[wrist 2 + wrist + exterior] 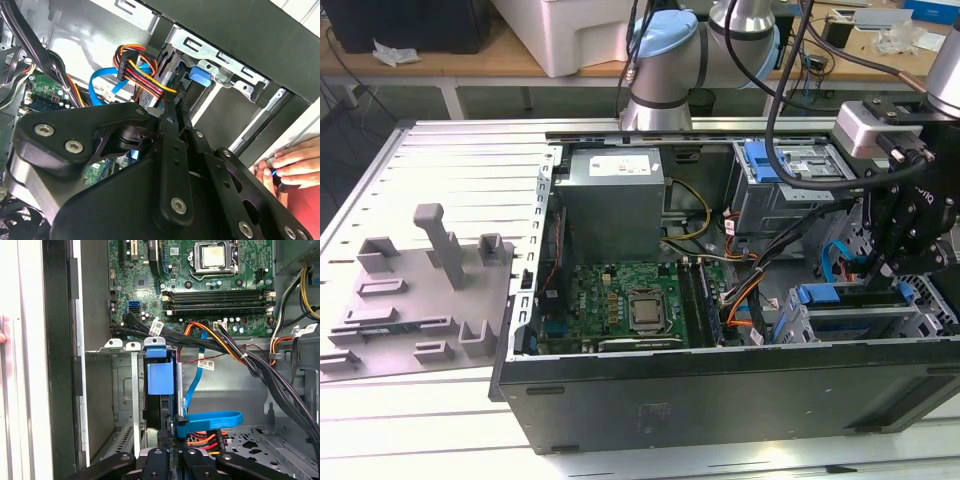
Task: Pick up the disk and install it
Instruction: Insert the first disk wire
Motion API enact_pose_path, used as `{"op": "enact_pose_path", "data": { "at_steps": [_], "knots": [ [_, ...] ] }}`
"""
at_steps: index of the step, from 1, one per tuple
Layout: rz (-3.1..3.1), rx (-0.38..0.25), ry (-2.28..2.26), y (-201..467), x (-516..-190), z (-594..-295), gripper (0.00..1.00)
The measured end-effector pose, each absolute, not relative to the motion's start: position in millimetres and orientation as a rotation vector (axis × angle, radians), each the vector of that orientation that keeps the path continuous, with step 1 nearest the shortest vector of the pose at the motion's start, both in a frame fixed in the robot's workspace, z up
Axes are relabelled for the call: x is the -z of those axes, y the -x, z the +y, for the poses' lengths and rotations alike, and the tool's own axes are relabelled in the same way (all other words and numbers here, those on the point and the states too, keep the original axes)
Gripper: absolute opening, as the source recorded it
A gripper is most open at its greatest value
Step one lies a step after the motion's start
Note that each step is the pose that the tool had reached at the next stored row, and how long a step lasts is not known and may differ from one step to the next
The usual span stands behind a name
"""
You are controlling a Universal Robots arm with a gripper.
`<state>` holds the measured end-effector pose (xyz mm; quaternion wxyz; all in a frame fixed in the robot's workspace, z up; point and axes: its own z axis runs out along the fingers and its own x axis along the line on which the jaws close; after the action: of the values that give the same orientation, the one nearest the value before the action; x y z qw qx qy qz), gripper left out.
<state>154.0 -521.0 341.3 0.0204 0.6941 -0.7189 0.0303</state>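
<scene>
Case: open computer case (pixel 720 395) lying on its side on the slatted metal table (pixel 440 150), motherboard (pixel 630 305) facing up.
Arm: reaches in over the drive cage corner on the exterior view's right.
Gripper: the gripper (pixel 172 440) is down at the cage; in both wrist views the fingers (pixel 175 125) look pinched together on the thin edge of the disk.
Disk: the disk (pixel 160 385) stands on edge inside a slot of the metal drive cage (pixel 122 390), blue frame end showing, right beside the cage wall.
Cables: a blue data cable (pixel 210 420) and an orange-red-yellow power bundle (pixel 142 75) sit just next to the gripper.
Power supply: grey box (pixel 615 200) at the far end of the case, well apart from the gripper.
Also: a person's hand (pixel 292 167) rests at the case's outer edge in the second wrist view.
</scene>
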Motion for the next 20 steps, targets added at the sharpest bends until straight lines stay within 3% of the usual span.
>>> {"op": "enact_pose_path", "data": {
  "at_steps": [20],
  "knots": [
    [-2.233, -0.094, -2.149, -154.0, -336.3, -521.0, 0.16]
  ]
}}
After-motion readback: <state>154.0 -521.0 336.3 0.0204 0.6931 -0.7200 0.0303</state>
